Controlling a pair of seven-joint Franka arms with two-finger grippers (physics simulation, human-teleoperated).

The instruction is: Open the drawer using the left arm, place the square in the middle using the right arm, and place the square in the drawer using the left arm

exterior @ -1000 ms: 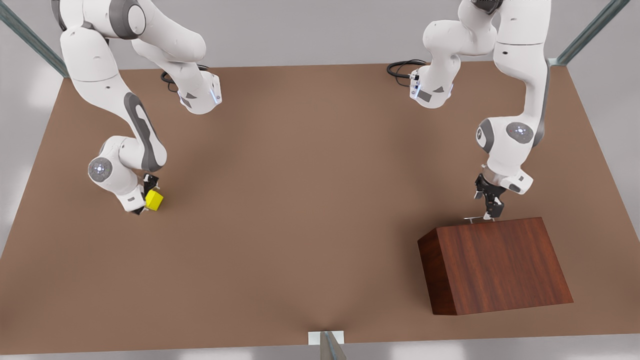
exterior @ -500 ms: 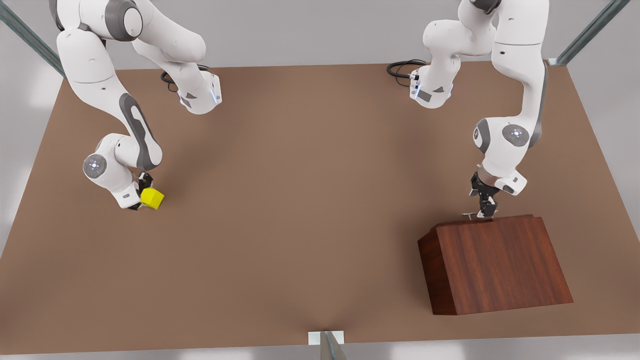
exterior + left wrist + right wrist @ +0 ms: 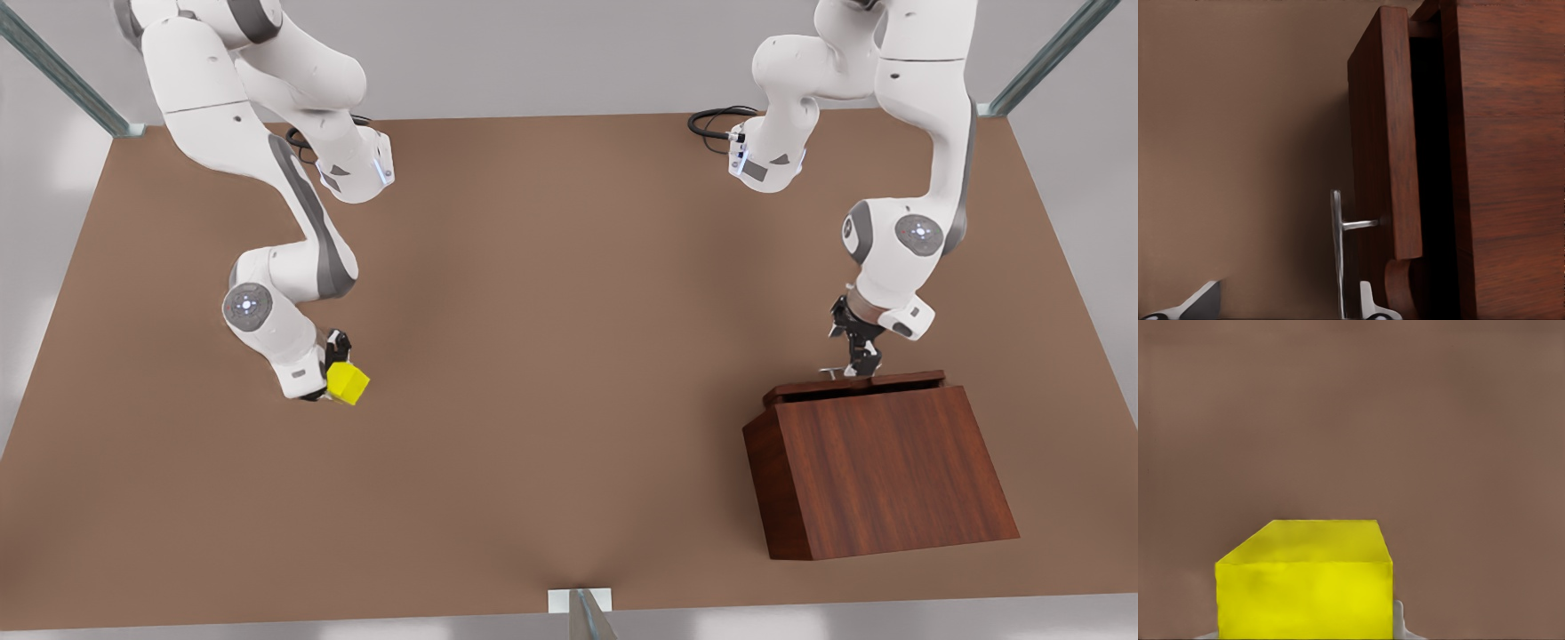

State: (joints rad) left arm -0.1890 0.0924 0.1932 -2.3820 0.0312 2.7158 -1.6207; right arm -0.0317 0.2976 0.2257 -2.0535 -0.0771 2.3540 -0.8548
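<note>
The square, a small yellow cube [image 3: 348, 384], hangs just above the table at the front view's left with my right gripper [image 3: 334, 377] shut on it. It looms close in the right wrist view as the same cube [image 3: 1305, 587]. The drawer [image 3: 858, 386] sticks a little way out of the wooden box [image 3: 889, 471] on its far side. My left gripper [image 3: 860, 364] is at the drawer's silver handle [image 3: 1337, 253], its fingers spread wide. One fingertip [image 3: 1368, 303] sits behind the bar, between it and the drawer front [image 3: 1381, 133]. The middle of the table [image 3: 569, 356] is bare brown.
Both arm bases stand at the far edge of the table [image 3: 533, 498]. A metal post [image 3: 582, 613] rises at the middle of the near edge. Black cables [image 3: 711, 120] lie by the base on the front view's right.
My right gripper has carried the cube toward the front view's right, closer to the table's middle. The drawer has slid out of the box as my left gripper drew back.
</note>
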